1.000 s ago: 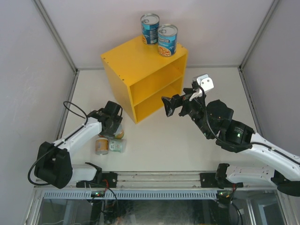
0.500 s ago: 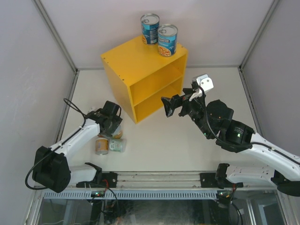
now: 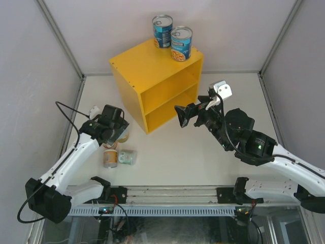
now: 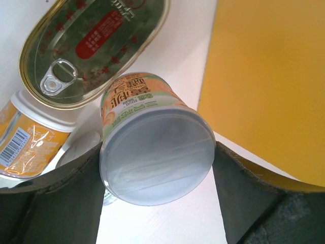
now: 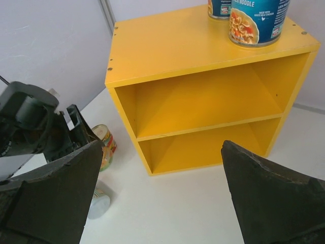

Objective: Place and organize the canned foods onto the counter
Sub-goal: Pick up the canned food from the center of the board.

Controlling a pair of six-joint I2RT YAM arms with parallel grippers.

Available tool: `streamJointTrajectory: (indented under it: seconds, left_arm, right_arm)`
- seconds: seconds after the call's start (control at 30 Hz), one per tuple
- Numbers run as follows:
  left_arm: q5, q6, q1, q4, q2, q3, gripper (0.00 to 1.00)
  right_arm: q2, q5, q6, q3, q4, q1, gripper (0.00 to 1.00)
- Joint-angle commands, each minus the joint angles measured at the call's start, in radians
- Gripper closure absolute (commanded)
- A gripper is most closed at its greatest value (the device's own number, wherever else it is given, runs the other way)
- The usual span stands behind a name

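Holding a small pale-lidded can (image 4: 156, 147) upright in the part-closed left gripper (image 3: 115, 131), lid toward the wrist, with the counter (image 3: 147, 63) near at one o'clock. Right gripper (image 3: 182, 116) wide open, empty, with shelves at eleven o'clock.
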Motion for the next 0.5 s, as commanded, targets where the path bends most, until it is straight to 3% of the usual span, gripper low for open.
streamJointTrajectory:
  seconds: [0.0,0.33,0.47]
  left_arm:
    - [-0.054,0.091,-0.005,0.015,-0.081,0.13,1.0]
    - [-0.057,0.233,-0.014,-0.061,-0.078,0.363,1.0]
    - [-0.062,0.297,-0.02,-0.109,-0.03,0.524,1.0]
  right_arm:
    - [-0.014,-0.015,0.004,0.012,0.037,-0.005,0.0]
    - [-0.008,-0.015,0.008,0.023,0.034,0.007,0.0]
    - [-0.005,-0.008,0.005,0.03,0.031,0.008,0.0]
